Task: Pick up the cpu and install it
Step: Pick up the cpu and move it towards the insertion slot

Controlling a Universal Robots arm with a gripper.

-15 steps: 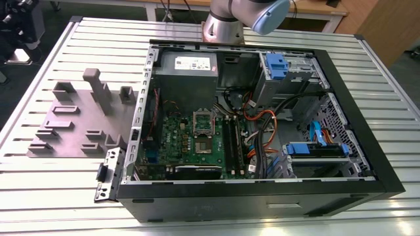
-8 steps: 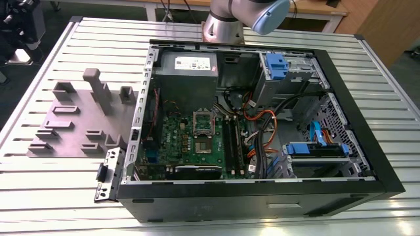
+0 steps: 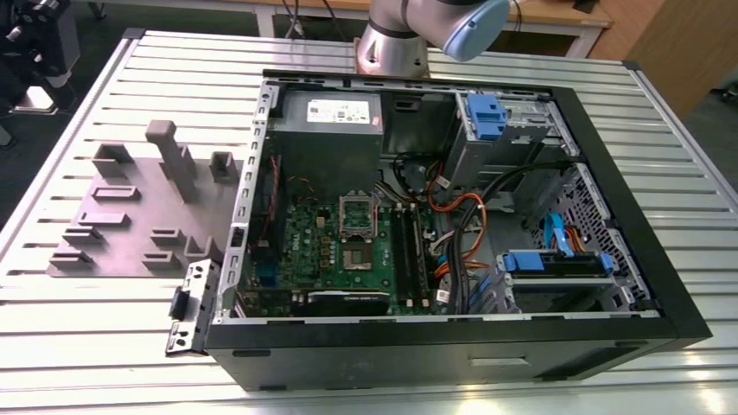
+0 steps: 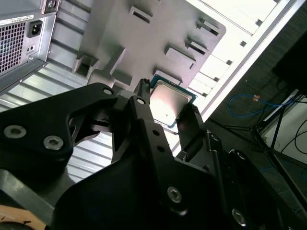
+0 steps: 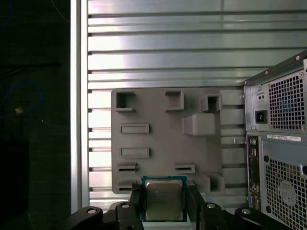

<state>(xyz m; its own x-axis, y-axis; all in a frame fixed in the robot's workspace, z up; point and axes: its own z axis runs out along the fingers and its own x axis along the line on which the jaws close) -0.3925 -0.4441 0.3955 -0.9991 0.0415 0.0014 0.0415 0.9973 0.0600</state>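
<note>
Wide slatted table [image 3: 92, 346], one open computer case [image 3: 461, 363] on it, one grey fixture plate [image 5: 163, 143] alongside. High over that plate the gripper [image 5: 164, 191] pinches the cpu [image 5: 164, 201] by opposite edges, held clear of everything. It's a thin edge grip, so a jolt could tilt or drop the chip, and a skewed chip would foul the socket [image 3: 359, 216]. One cpu, two fingers.

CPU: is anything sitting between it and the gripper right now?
Nothing visible. In both wrist views the cpu sits directly between the gripper fingers, which close on its opposite edges, above the grey fixture plate.
</note>
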